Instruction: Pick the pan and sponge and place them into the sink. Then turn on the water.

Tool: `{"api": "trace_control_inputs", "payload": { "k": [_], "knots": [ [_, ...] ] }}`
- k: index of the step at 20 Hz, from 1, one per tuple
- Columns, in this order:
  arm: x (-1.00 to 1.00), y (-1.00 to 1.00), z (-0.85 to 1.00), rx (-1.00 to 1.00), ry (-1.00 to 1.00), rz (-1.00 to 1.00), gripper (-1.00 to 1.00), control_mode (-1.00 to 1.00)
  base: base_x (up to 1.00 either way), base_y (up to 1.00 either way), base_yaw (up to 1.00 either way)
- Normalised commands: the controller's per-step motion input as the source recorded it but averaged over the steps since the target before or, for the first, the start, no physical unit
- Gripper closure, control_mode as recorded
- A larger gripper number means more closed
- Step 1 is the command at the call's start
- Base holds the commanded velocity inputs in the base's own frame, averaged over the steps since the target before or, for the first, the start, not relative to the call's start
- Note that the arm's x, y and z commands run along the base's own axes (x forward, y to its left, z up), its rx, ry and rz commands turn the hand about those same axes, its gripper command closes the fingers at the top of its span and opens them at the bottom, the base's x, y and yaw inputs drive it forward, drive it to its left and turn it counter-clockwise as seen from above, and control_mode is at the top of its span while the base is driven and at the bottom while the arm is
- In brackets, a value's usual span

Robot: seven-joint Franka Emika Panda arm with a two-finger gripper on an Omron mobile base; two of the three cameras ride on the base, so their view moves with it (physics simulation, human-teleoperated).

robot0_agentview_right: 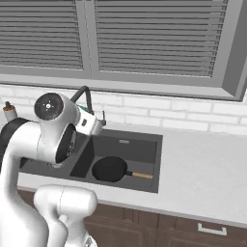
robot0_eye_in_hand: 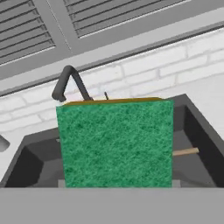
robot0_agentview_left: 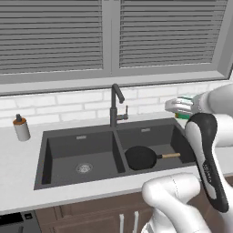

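Sponge point(robot0_eye_in_hand: 116, 144) clamped in our gripper point(robot0_eye_in_hand: 116, 186) above the sink's point(robot0_agentview_left: 68, 136) right basin, we note the pan point(robot0_agentview_left: 140, 158) lying there below, handle pointing right, faucet point(robot0_agentview_left: 116, 104) just behind, soap bottle point(robot0_agentview_left: 21, 128) far left on counter point(robot0_agentview_right: 202, 178).

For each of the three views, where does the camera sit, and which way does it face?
Left base view: behind the arm's left, facing the sink; arm at lower right.
Right base view: behind its right, same sink; arm at lower left.
Hand view: on the hand, facing the held sponge over the sink.
Both base views share the pan in the right basin.
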Motion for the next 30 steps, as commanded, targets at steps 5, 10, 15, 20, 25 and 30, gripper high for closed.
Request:
{"api": "trace_control_inputs", "payload": {
  "k": [5, 10, 15, 20, 25, 30],
  "knots": [
    [-0.01, -0.51, -0.6, 0.26, 0.17, -0.01, 1.0, -1.0, 0.0, 0.0, 0.0],
    [0.26, -0.18, -0.65, 0.15, 0.4, 0.0, 1.0, -1.0, 0.0, 0.0, 0.0],
    [0.68, -0.01, -0.56, 0.05, 0.43, 0.01, 1.0, -1.0, 0.0, 0.0, 0.0],
    [0.66, 0.0, -0.68, 0.0, 0.23, 0.0, 1.0, -1.0, 0.0, 0.0, 0.0],
    [0.5, 0.0, -0.76, 0.01, 0.08, 0.0, 1.0, -1.0, 0.0, 0.0, 0.0],
    [0.54, 0.0, -0.74, 0.04, 0.07, 0.0, 1.0, -1.0, 0.0, 0.0, 0.0]
  ]
}}
